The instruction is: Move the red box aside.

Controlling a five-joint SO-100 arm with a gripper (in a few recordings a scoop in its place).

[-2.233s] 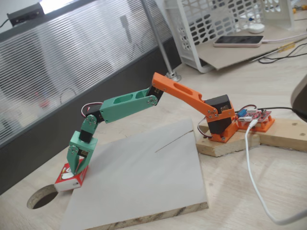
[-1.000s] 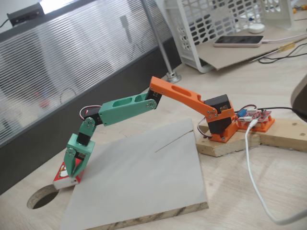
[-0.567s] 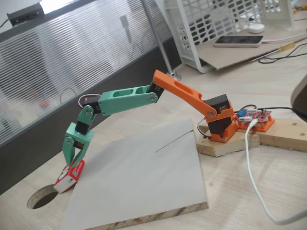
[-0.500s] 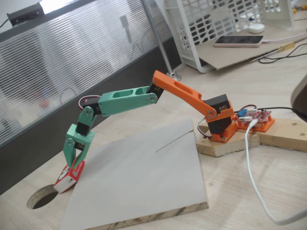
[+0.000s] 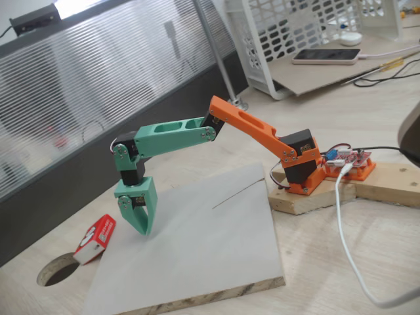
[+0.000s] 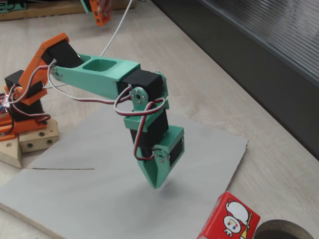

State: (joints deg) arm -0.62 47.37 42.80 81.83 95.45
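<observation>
the push looks complete: the red box lies by itself at the left corner of the grey board, tipped up on that edge rather than flat, right beside the round hole in the table. half a second ago the gripper was shut against it at that same spot; now it has swung back toward the middle of the board and hangs above it, pointing down, apart from the carton. the box itself has hardly shifted since then, so my judgement is that the move aside is done, unless the box has to clear the board altogether, in which case a nudge is still owed.

in the fixed view that looks along the board from the box end, the gripper fills the middle and its green fingers come together into one blunt wedge with nothing between them, so it reads as closed and empty. that view also gives the box's top face with the white cartoon figure, and the dark rim of the hole touching close by it.

farther off, the wider fixed view takes in the orange base on its wooden block, the red circuit board beside it, and the white basket at the back.
</observation>
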